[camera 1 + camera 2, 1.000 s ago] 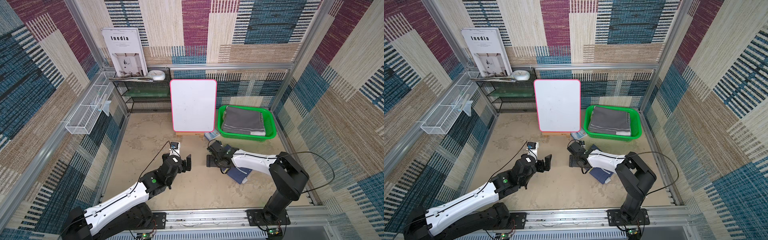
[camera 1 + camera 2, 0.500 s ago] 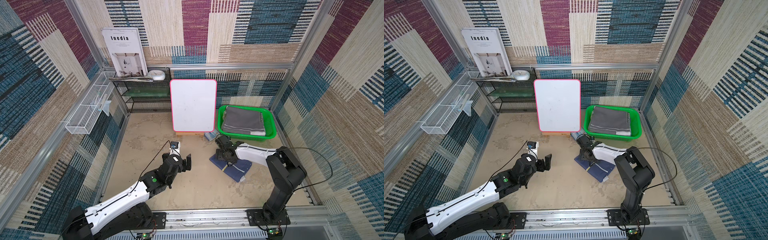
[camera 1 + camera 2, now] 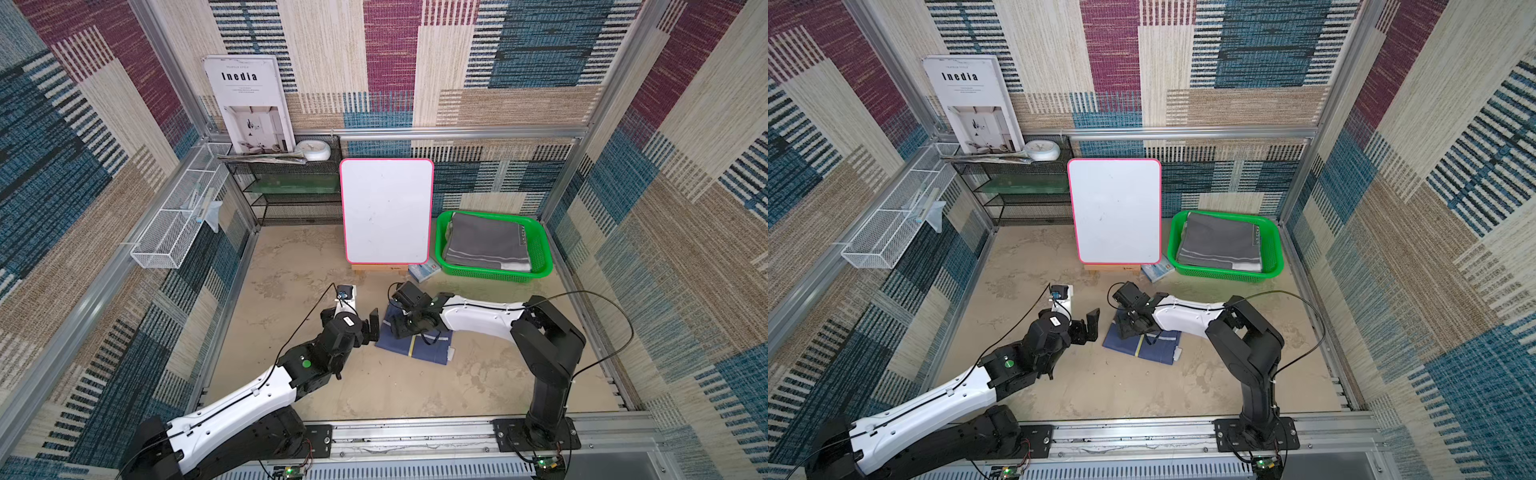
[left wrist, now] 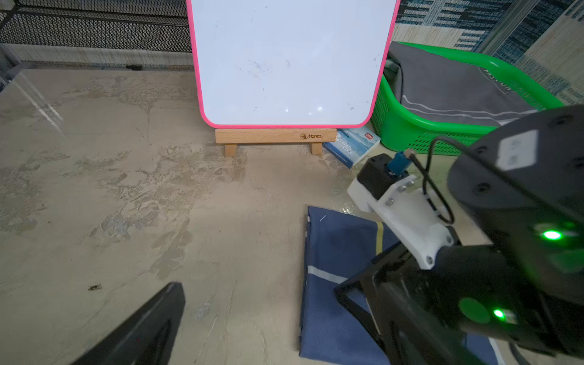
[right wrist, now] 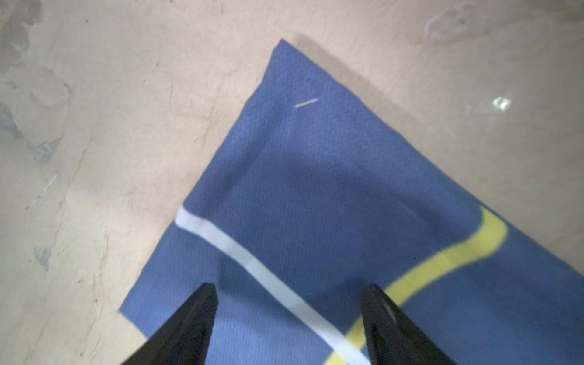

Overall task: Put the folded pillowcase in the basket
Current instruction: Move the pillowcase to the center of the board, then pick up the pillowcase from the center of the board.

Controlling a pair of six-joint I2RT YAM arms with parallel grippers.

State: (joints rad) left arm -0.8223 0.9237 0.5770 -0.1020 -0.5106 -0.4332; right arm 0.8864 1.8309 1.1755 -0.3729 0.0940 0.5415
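Pillowcase (image 3: 419, 351) not yet in basket (image 3: 494, 276): blue, folded, flat on table (image 3: 291, 282), well apart from the green rim. Grasp stage, by the look of things, with lift, carry and drop all left to do.

Right hand (image 5: 289, 316) low over the end of the cloth nearer the whiteboard (image 3: 386, 212), fingers apart above white and yellow stripes. Nothing clamped as far as visible. Contact of tips with fabric: cannot tell. Left hand (image 3: 370, 328) spread wide, empty, just beside the pillowcase's edge, seemingly clear of it in both top views.

Basket already holding a folded grey cloth (image 3: 484, 241) covering most of its floor. Likely resting place for the blue piece: on top of that.

Writing:
- "Inedia" in bold black on the cover of a book (image 3: 249, 104) propped upright on the shelf (image 3: 291, 195) at the back.
- Small logo on the wooden stand (image 4: 275, 136) under the whiteboard, roughly "Maries", last letters unclear.
- Lettering along one edge of the grey cloth, too small to read.
- Print and a red tag on a blue box (image 4: 350, 145) between stand and basket, illegible.
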